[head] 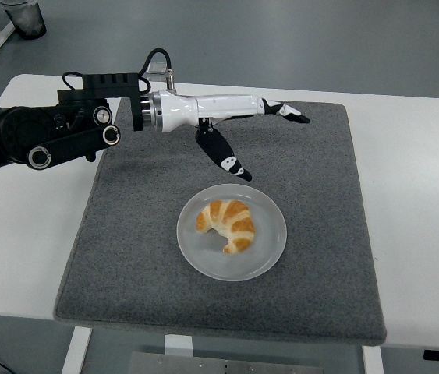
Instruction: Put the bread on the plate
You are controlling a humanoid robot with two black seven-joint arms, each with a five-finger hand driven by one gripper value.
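A golden croissant [227, 223] lies on the pale round plate [270, 249], which sits on the grey mat [313, 156] near its front middle. My left hand [262, 136] is white with black fingertips. It hangs above the mat behind the plate, well clear of the croissant, with its fingers spread and holding nothing. The thumb [227, 158] points down toward the plate. The right arm is not in view.
The black left arm [40, 136] reaches in from the left edge over the white table [414, 195]. A small clear object [156, 68] lies at the table's far edge. A dark bin [24, 17] stands on the floor at the top left.
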